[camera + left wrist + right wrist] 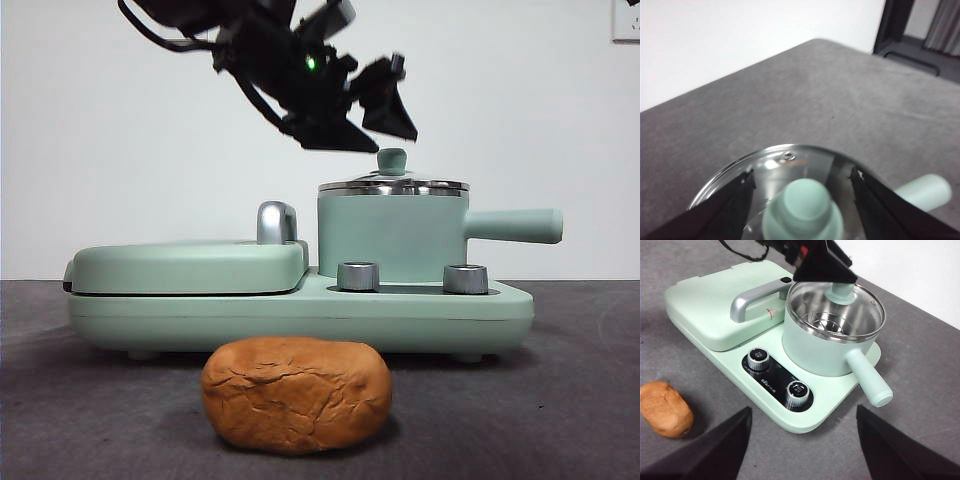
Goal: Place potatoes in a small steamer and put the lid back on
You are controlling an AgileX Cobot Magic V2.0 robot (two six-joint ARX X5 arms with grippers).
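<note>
The potato lies on the grey table in front of the appliance; it also shows in the right wrist view. The small steamer stands on the base's right side, its side handle pointing right. The glass lid sits on the steamer. My left gripper is open just above the lid, its jaws either side of the mint-green knob, not touching it. My right gripper is open and empty, high above the table.
The flat mint-green griddle cover with a steel handle fills the base's left half. Two steel dials sit on the base's front. A white wall stands behind.
</note>
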